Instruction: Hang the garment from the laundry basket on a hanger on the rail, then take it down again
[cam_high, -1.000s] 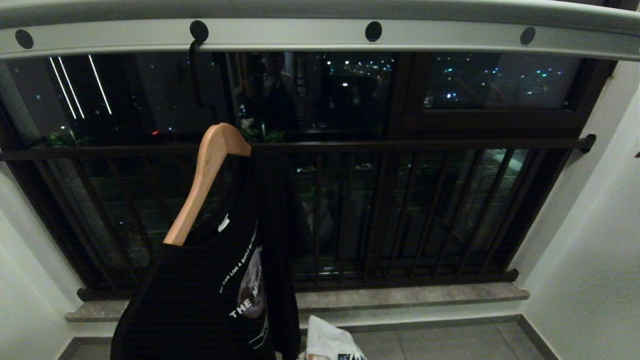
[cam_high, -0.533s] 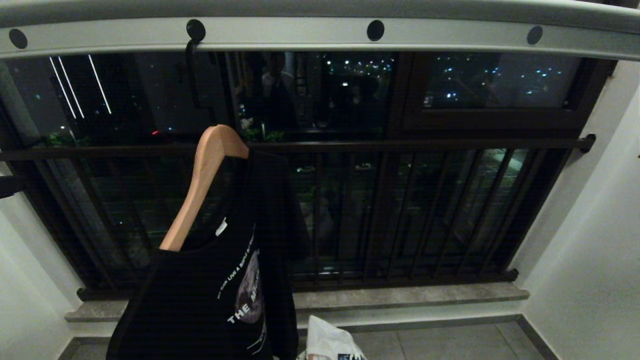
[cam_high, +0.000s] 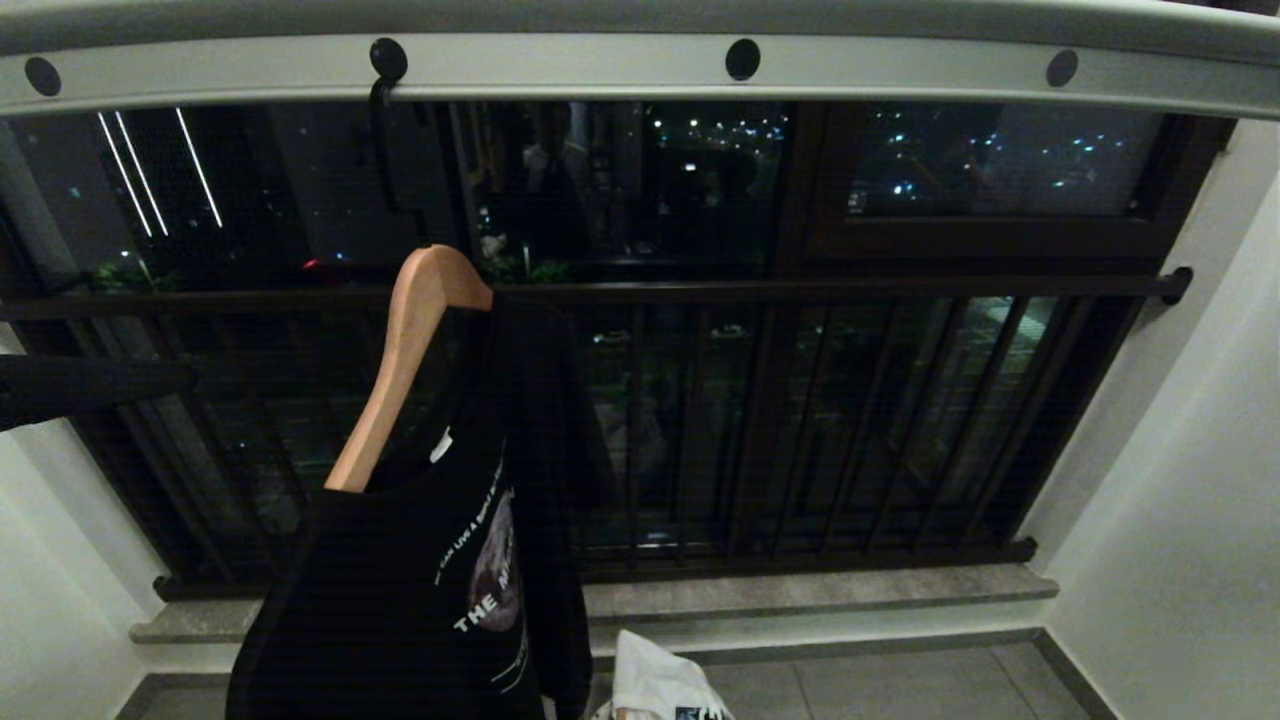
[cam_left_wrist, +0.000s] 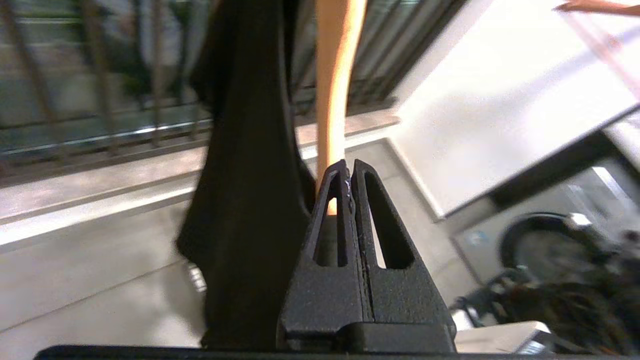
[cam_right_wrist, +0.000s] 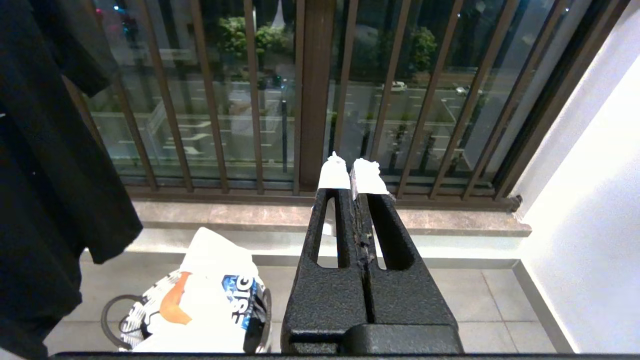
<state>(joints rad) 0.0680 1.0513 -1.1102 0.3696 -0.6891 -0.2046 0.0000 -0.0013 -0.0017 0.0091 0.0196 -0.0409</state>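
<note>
One garment (cam_high: 430, 590), a black T-shirt with white print on the chest, hangs on a wooden hanger (cam_high: 405, 360). I read the hanger as tilted: its visible arm slopes down toward my left, and the shirt drapes from it, covering the other arm. The hanger's black hook (cam_high: 383, 130) sits in a round dark hole of the rail (cam_high: 620, 70), the pale grey beam that runs across the top of the head view. Behind the shirt stand the dark brown window bars (cam_high: 850, 420), with a stone sill (cam_high: 820, 590) below them and a tiled floor under that.

On the floor, below and to the right of the shirt's hem, the laundry basket (cam_right_wrist: 127, 312) holds a white garment (cam_right_wrist: 210, 295) with orange and blue print; a thin black loop handle shows at its side.

My left gripper (cam_left_wrist: 348, 167) has its fingers pressed together and nothing between them; in its wrist view the tip lies just before the hanger's wooden arm, and I cannot tell whether they touch. The left arm (cam_high: 90, 385) enters the head view from the left edge, level with the hanger's arm and apart from it.

My right gripper (cam_right_wrist: 352, 167) is parked, white-tipped fingers pressed together, pointing at the window bars.
</note>
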